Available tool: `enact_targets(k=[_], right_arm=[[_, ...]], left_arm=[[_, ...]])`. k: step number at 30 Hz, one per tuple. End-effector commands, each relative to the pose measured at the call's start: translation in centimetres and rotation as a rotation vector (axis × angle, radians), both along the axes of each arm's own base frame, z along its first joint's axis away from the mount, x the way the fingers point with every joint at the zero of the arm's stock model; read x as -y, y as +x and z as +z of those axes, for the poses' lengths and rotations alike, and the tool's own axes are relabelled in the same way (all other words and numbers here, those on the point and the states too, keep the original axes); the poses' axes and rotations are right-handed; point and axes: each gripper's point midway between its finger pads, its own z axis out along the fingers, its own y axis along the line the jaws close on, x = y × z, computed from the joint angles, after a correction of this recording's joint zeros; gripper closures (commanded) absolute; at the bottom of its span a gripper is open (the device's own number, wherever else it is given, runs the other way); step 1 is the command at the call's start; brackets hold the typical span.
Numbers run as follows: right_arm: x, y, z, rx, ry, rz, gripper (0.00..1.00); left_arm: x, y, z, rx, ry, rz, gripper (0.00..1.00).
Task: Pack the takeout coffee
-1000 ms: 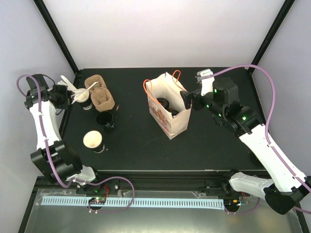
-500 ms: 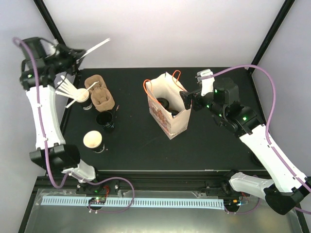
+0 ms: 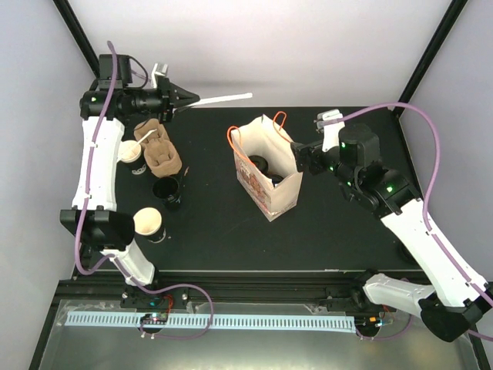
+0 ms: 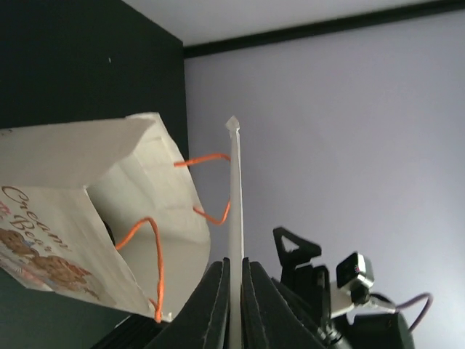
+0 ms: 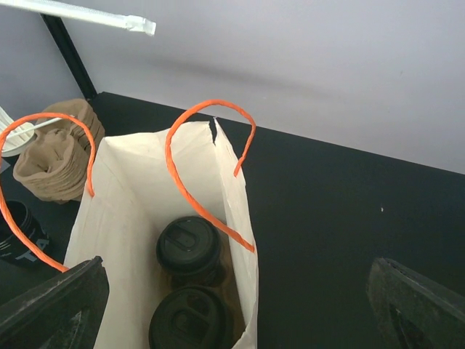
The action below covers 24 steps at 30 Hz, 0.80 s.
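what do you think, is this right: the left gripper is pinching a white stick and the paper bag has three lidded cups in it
Not quite. The paper bag shows only two lidded cups, not three; the right wrist view looks into it at a slant. The rest stands: the left gripper is pinching the white stick.
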Motion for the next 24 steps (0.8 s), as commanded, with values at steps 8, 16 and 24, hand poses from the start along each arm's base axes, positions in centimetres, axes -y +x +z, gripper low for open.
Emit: enact_targets(k=[8, 16, 24], right_arm=[[1.7, -0.6, 1.5, 0.021, 0.022, -0.068, 0.00], [1.4, -0.9, 1.2, 0.000, 0.038, -0.050, 0.00], [1.5, -1.1, 0.8, -0.015, 0.052, -0.056, 0.00]], left_arm=[[2.2, -7.9, -2.5, 0.073, 0.311, -0.173, 0.93], [4.7, -8.3, -2.5, 0.095, 0.319, -0.213, 0.93], [7.6, -7.1, -3.5, 0.039, 0.350, -0.179, 0.39]])
